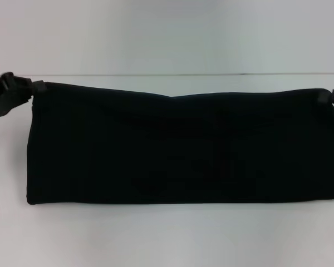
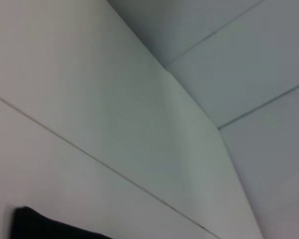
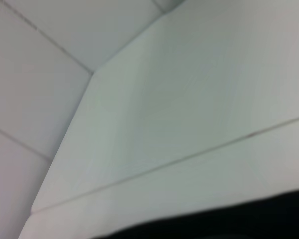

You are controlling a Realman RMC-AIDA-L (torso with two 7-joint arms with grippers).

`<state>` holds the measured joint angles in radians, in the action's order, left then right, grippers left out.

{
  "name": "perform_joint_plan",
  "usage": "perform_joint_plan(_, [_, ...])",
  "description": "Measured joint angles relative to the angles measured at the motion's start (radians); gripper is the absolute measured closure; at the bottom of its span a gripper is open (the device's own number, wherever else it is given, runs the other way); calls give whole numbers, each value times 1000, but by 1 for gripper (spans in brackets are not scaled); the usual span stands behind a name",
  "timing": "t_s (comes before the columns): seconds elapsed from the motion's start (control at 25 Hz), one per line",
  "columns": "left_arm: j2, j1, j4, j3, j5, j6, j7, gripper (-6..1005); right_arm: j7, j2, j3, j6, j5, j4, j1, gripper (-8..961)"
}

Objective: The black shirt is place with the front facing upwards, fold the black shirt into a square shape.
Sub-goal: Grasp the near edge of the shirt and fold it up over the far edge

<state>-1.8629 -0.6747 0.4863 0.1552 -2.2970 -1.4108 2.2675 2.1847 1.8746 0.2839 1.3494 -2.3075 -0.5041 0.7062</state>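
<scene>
The black shirt (image 1: 183, 147) hangs stretched wide across the head view, its lower part resting on the white table (image 1: 167, 239). No lettering shows on it. My left gripper (image 1: 32, 89) holds its upper left corner and my right gripper (image 1: 329, 97) holds its upper right corner, both shut on the cloth. A dark edge of the shirt (image 2: 45, 226) shows in the left wrist view, and another dark strip of the shirt (image 3: 229, 221) shows in the right wrist view.
A white wall (image 1: 167, 33) rises behind the table's far edge. Both wrist views look mostly at white panels with thin seams (image 2: 89, 154).
</scene>
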Motion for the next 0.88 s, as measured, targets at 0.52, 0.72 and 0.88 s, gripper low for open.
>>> perform_joint_plan(0.52, [-83, -36, -37, 3, 55, 237, -135, 955, -105, 83, 14, -220, 57, 13, 47, 861])
perform_joint_plan(0.72, [-87, -37, -38, 3, 112, 250, -150, 954, -112, 84, 11, -229, 93, 6, 47, 855])
perform_joint_plan(0.88, [-99, -50, -45, 5, 119, 290, -166, 954, -148, 93, 15, -289, 121, 14, 47, 850])
